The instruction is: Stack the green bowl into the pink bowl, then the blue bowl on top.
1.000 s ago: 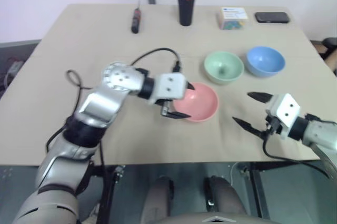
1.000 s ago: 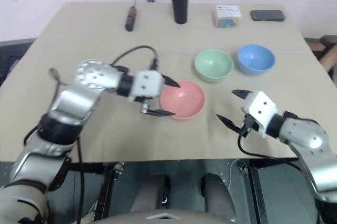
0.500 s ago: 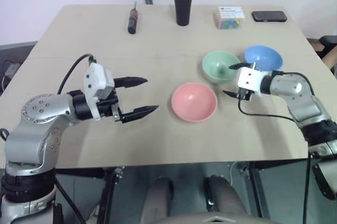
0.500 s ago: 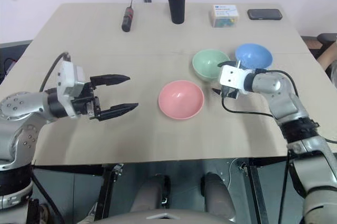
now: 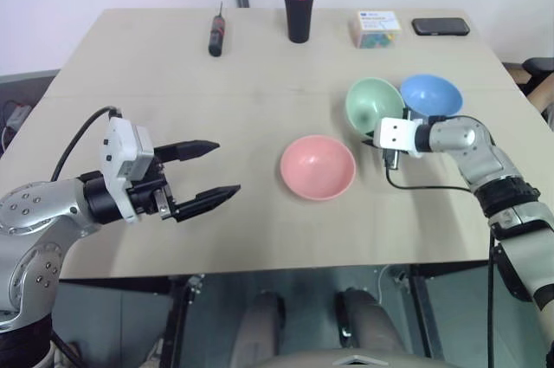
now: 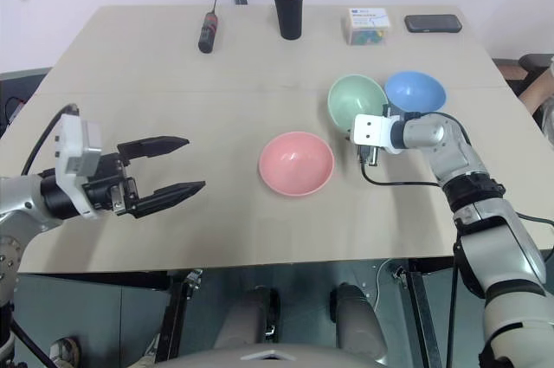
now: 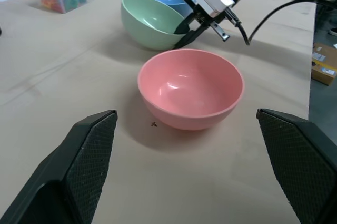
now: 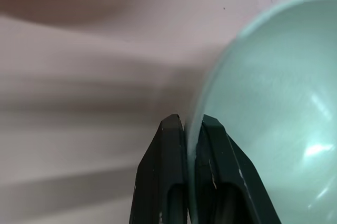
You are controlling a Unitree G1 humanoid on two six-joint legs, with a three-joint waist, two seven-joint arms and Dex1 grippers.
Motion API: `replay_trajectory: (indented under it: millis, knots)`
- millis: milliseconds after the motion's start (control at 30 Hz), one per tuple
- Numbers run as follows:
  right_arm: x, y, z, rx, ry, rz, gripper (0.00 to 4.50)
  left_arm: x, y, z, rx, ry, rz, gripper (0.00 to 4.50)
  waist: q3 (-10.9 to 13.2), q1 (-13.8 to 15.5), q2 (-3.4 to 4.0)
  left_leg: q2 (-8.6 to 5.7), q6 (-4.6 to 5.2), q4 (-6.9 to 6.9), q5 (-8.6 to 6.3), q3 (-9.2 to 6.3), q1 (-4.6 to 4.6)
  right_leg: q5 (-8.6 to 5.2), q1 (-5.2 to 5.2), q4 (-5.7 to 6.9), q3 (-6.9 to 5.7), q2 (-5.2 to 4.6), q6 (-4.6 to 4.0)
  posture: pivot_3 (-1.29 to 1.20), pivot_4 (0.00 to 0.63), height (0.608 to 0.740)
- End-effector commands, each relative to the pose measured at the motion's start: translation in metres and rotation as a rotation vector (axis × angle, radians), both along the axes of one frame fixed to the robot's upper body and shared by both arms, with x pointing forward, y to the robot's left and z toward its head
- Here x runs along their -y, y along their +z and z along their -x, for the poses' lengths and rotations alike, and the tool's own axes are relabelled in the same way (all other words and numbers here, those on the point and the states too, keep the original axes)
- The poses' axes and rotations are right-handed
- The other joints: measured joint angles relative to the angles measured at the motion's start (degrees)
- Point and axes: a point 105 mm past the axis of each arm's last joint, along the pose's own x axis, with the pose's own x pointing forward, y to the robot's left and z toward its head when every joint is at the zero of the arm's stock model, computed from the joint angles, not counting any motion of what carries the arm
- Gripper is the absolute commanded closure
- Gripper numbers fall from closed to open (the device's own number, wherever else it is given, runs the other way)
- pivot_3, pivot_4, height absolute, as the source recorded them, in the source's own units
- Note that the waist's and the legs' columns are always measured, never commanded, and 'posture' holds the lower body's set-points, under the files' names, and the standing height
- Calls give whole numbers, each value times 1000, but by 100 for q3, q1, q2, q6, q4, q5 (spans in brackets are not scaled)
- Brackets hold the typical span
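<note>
Three bowls sit on the table (image 5: 173, 74), one of each colour. The green bowl (image 5: 372, 104) is tilted, its near rim pinched between the clenched jaws of the right gripper (image 5: 386, 150), one finger (image 8: 167, 182) outside the wall and one inside. It is next to the blue bowl (image 5: 433, 93) on its right. The pink bowl (image 5: 318, 166) stands upright just beside the green one, toward the left gripper (image 5: 208, 172), whose jaws are spread wide, holding nothing, well apart from the bowls.
</note>
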Motion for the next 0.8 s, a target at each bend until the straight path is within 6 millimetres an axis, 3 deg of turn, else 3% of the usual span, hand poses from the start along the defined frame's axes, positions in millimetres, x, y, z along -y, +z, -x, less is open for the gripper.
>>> replay_trajectory:
  millis: [33,167,267,367,467,667,700,733,767,800]
  knots:
    - [-11,74,40,41,158,-170,4485,4,10,7,51,-61,-10,0,5,12,8,0,0,0,0,0,0,0,-1,1,2,0,0,0,150,740]
    - [-34,86,96,-114,295,-243,4485,5,13,11,57,-125,26,0,4,63,8,2,2,-6,-1,-21,-9,0,-2,-7,-13,0,0,0,150,740]
    - [-54,82,124,-204,338,-283,4485,-1,10,7,65,-126,19,0,5,50,9,3,2,-6,-1,-18,-3,-1,0,-2,-9,0,-1,0,150,740]
    - [-67,73,131,-246,331,-294,4485,-5,9,3,79,-121,9,0,4,46,8,2,2,-6,-1,-9,23,-1,19,4,-4,2,-1,0,150,740]
    - [-75,58,123,-289,289,-312,4485,-5,11,2,86,-132,13,0,1,44,3,2,2,-7,-1,6,50,-2,44,0,-7,6,-2,0,150,740]
    - [-75,41,107,-297,201,-310,2474,-4,11,1,87,-136,12,0,2,58,3,2,2,-8,-1,10,38,-2,33,-3,-3,5,-1,0,150,740]
    - [-75,41,107,-298,197,-317,1908,-3,11,1,86,-138,14,0,2,58,3,2,2,-8,-1,9,32,-2,28,-3,0,4,-1,0,150,740]
    - [-75,43,107,-302,191,-340,1908,-3,10,1,83,-141,16,0,2,58,3,2,2,-8,-1,8,32,-2,27,-3,0,4,-1,0,150,740]
    - [-74,50,106,-302,181,-390,1447,-2,10,1,80,-140,22,0,2,58,3,2,2,-10,-1,8,32,-2,27,-4,0,4,-1,0,150,740]
    - [-73,61,105,-292,168,-462,1272,-2,10,0,79,-140,25,0,2,57,3,2,2,-12,-1,8,32,-2,26,-4,0,5,-1,0,150,740]
